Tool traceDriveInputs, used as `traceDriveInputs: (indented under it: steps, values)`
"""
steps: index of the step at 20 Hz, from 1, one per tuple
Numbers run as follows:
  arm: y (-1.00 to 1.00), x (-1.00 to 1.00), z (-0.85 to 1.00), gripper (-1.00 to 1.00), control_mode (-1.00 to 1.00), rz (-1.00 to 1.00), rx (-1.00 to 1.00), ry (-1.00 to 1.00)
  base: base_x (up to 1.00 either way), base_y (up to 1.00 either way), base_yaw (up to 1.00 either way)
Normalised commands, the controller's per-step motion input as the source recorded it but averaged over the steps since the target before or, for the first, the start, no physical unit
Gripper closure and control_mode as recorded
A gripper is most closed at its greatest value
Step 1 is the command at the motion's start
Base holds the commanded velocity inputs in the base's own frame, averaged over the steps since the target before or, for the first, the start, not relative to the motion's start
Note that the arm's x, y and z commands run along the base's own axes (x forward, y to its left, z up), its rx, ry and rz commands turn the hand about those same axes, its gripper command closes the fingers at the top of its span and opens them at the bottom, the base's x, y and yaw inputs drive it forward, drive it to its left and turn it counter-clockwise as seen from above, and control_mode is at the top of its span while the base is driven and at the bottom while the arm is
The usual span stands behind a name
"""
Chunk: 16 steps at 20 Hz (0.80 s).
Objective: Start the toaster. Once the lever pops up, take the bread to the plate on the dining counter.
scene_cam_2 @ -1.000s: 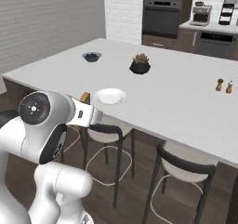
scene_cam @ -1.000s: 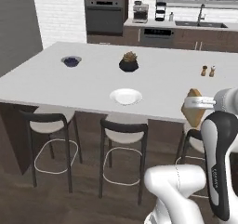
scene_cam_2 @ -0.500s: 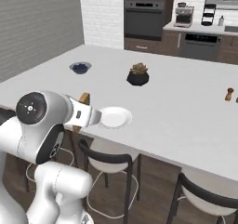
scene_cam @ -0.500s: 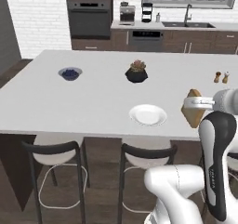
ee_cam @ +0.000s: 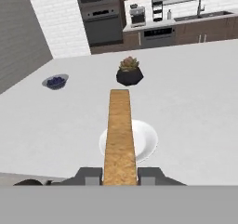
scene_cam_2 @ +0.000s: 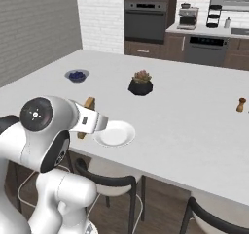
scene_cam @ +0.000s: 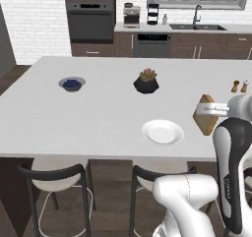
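1. One bread slice [ee_cam: 120,130] sits clenched edge-on in my end effector [ee_cam: 120,175].
2. I see it held above the table [scene_cam: 98,113], beside the white plate [scene_cam: 162,132].

arm [scene_cam: 230,177]: glossy white rounded shells | joints: dark grey bands | round grey joint cap [scene_cam_2: 36,115] | claw [ee_cam: 120,175]: dark tips

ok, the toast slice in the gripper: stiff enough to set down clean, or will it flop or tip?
Likely stiff: the bread juts straight out from the gripper edge-on, with no visible sag. Probably light, since a pinch at one end holds it level. It may tip if released on edge, as it is thin and upright above the plate; laying it flat looks safer.
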Motion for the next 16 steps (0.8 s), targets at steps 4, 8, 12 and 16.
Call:
traceDriveInputs:
  steps: [4,8,12,16]
  values:
    - [0.0,0.0,0.0,1.0,1.0,0.0,0.0,0.0,0.45,0.0,0.0]
    - [-0.04,0.35,-0.21,1.0,-1.0,0.0,0.02,0.07,0.1,0.0,0.0]
    - [-0.2,0.83,-0.37,1.0,-1.0,0.11,0.09,0.26,0.0,0.0,0.0]
    - [-0.45,0.82,-0.33,1.0,-1.0,0.2,0.19,0.16,0.0,0.0,0.0]
